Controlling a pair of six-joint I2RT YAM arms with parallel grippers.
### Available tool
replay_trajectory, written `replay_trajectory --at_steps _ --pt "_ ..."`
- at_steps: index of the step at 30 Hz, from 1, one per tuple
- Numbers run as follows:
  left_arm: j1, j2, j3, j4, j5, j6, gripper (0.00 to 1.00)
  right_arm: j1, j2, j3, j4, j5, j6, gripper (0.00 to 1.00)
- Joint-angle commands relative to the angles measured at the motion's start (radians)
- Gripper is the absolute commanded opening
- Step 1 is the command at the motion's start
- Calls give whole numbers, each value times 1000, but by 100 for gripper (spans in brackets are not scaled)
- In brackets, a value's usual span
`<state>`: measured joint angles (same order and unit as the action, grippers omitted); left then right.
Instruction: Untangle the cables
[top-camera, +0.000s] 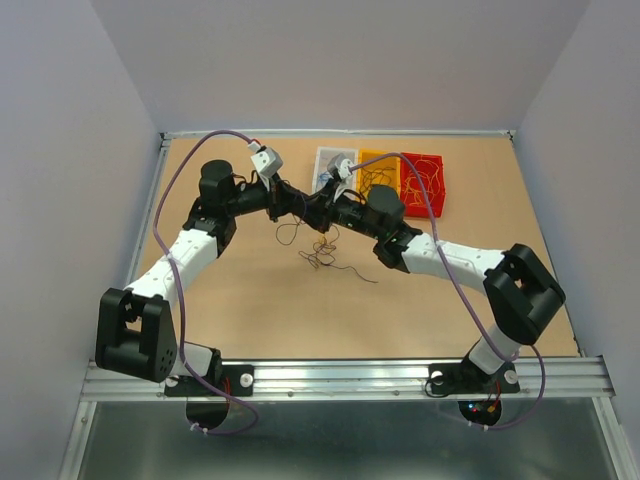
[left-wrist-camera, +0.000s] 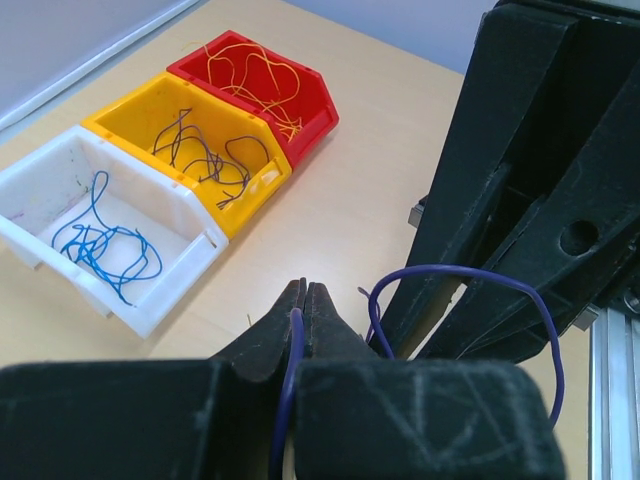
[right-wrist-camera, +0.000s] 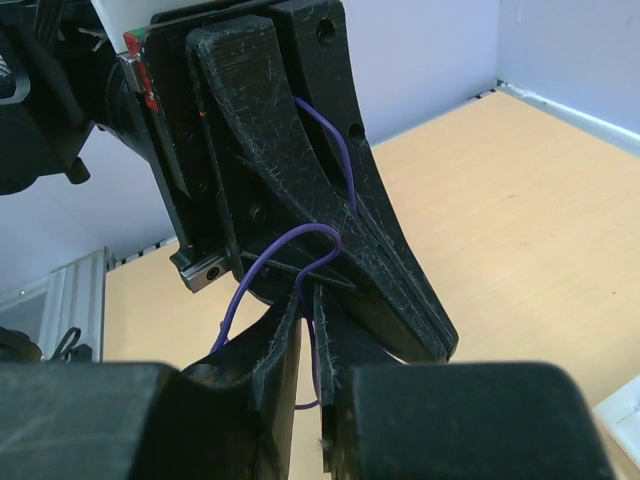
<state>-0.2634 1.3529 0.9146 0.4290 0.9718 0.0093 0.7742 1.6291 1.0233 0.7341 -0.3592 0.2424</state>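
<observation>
Over the middle of the table (top-camera: 300, 320) the left gripper (left-wrist-camera: 305, 290) and the right gripper (right-wrist-camera: 307, 298) stand tip to tip, almost touching, with a purple cable (left-wrist-camera: 460, 270) looping between them. Nothing can pass there, and the two arms close this spot from both sides. Behind them the white bin (left-wrist-camera: 168, 292), the yellow bin (left-wrist-camera: 255, 195) and the red bin (left-wrist-camera: 318, 120) stand wall to wall at the far edge, and loose cables (top-camera: 322, 250) lie just before the grippers. Free room is on the bare wood to the right of the red bin and on the wide near strip between the arm bases.
</observation>
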Motion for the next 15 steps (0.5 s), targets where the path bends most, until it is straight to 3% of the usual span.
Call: replay_trajectory --at_steps 1,15 --pt "-8 -37 0 83 45 -45 0 8 35 -11 33 -1 6 17" --pt "-7 -66 -13 71 -76 -35 0 10 51 -83 73 71 -2 15"
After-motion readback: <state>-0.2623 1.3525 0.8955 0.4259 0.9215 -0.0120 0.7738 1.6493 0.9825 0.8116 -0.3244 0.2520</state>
